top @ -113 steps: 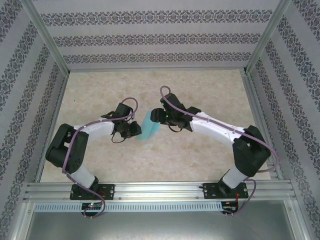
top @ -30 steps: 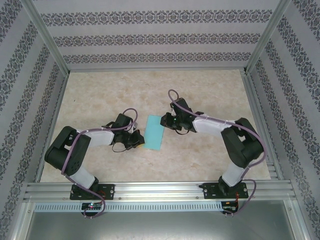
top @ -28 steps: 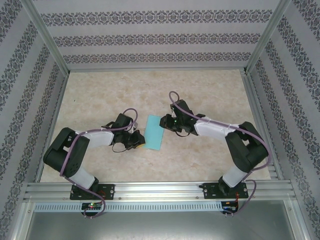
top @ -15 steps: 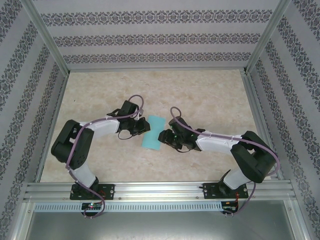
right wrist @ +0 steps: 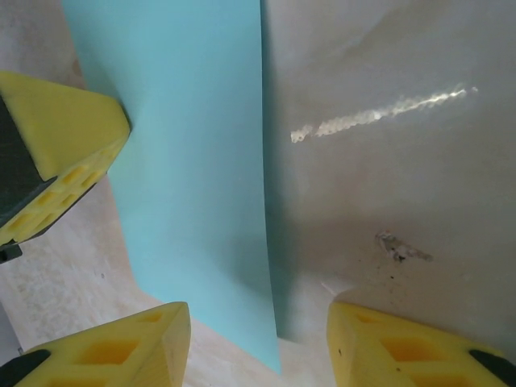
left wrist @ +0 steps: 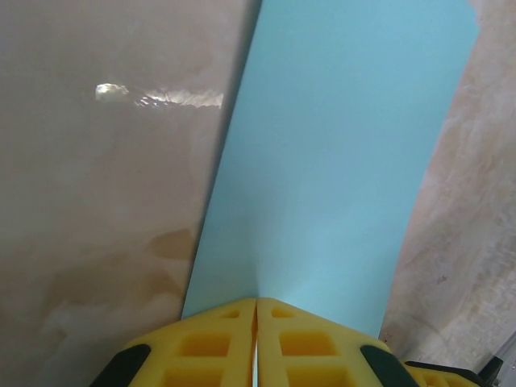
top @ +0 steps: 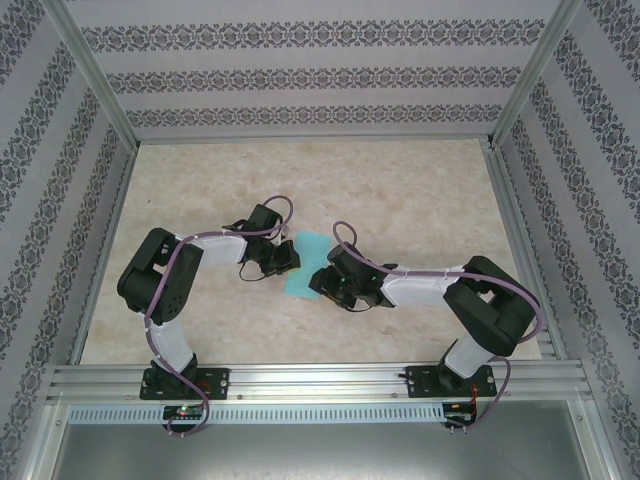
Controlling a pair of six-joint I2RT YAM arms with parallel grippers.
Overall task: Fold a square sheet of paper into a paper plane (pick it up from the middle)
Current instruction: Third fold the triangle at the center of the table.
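Checking the top view first: sheet of paper [top: 308, 262] sits about mid-table [top: 400, 190], light blue, showing as a narrow rectangle rather than a square, long axis running roughly 1 o'clock to 7 o'clock. The left gripper [top: 287, 257] is on its 9 o'clock long edge, and the right gripper [right wrist: 258, 322] is down at the sheet's 5 o'clock corner. On the left wrist camera I see both yellow fingers [left wrist: 210, 343] nearly together at 6 o'clock with a slight gap between them. The paper runs on beneath them, so I call that gripper resting on the sheet, not clamped. From there the paper fans up toward 12 to 1 o'clock, with a faint crease line rising out of the seam. On the right wrist camera that gripper's two yellow fingers [right wrist: 121, 347] stand apart at 7 and 5 o'clock, holding nothing. The sheet's near corner lies in the gap between them, closer to the 5 o'clock finger; I can't tell if it touches. The paper runs up to 11 o'clock there, and a shadow lies along its 3 o'clock edge. A yellow pad of the other gripper sits at 9 o'clock against the sheet. The sheet does not lie fully flat.
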